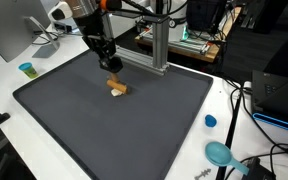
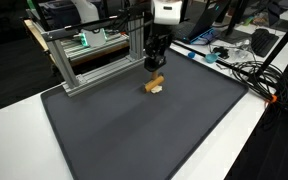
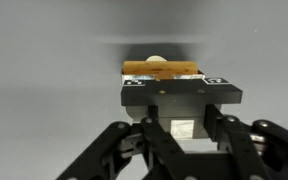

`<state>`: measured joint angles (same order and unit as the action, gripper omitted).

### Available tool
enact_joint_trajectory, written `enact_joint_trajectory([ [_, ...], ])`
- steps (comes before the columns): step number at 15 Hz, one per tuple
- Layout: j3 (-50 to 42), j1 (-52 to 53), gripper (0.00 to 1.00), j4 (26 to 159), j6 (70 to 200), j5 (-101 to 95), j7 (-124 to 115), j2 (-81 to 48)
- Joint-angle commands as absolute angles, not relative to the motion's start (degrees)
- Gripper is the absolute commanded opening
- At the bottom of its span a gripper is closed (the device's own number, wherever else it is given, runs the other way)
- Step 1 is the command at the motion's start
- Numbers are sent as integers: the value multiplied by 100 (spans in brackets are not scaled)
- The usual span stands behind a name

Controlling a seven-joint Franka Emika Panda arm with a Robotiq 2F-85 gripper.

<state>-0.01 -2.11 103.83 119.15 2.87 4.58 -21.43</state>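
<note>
End effector (image 1: 111,68) holding wood block (image 1: 118,88); metal frame (image 1: 152,50) nr.

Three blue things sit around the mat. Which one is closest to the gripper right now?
The blue cap beside the mat, nearer the gripper than the small teal cup or teal bowl.

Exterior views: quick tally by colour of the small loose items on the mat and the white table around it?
Tan/orange: 1, the block held above the dark mat by the end effector
Blue: 2, the small cup and the cap, both on the white table
Teal: 1, the round scoop
White: 1, the small piece by the tan block
Grey: 1, the small part near the scoop
Total: 6
</note>
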Motion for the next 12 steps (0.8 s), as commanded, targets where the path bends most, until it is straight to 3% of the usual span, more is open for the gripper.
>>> enact_joint_trajectory([
  [1,50,-268,21,10102,11539,426,598,-2550],
  [12,38,-179,21,9771,10851,281,446,-2767],
])
